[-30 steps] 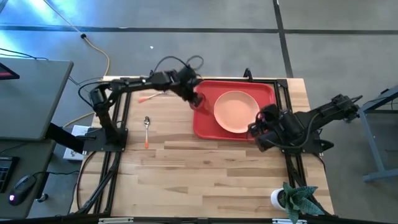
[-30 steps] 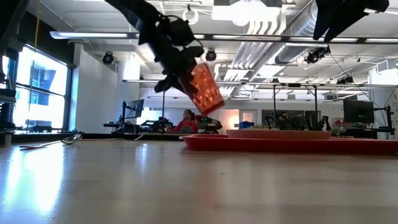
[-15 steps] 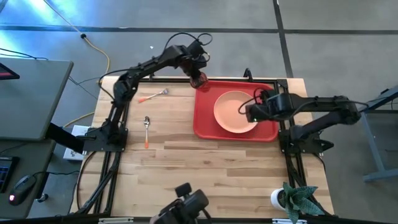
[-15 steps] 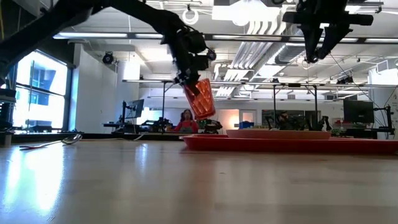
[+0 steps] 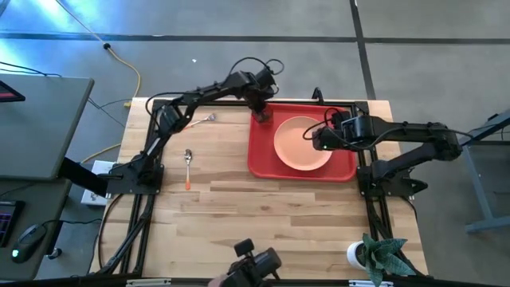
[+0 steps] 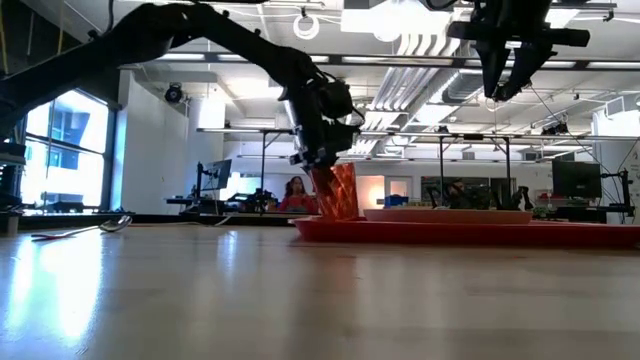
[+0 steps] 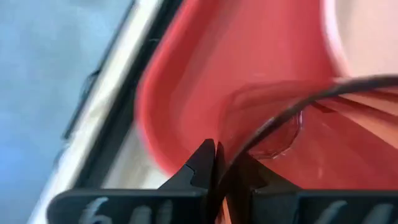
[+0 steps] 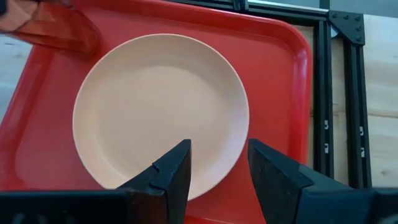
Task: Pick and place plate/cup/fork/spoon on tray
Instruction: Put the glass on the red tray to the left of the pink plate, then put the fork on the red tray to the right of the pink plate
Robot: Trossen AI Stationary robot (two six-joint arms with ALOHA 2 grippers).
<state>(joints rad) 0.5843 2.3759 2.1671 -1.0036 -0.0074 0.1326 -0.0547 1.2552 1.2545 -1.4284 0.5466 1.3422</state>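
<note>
The red tray lies at the table's far right, and the peach plate rests flat in it. My left gripper is shut on the dark red translucent cup over the tray's far left corner. Above the plate's right part my right gripper hangs open and holds nothing. On the bare wood left of the tray lie the fork and the spoon. My left gripper pinches the cup's rim, one finger inside the cup and one outside. The fingers come from above, slanting down. The cup hangs nearly upright below them, mouth up; its base reaches down to the tray's rim line, and whether it touches the tray I cannot tell.
A white pot with a green plant stands at the table's near right corner. A dark device sits at the near edge. Bare wood stretches across the table's near half. Black frame rails run beside the tray's right side.
My left gripper has carried the cup out over the tray's far left corner and down. The cup has swung from steeply tilted to nearly upright. My right gripper has swung from beside the tray's near right corner to above the plate, then kept still.
</note>
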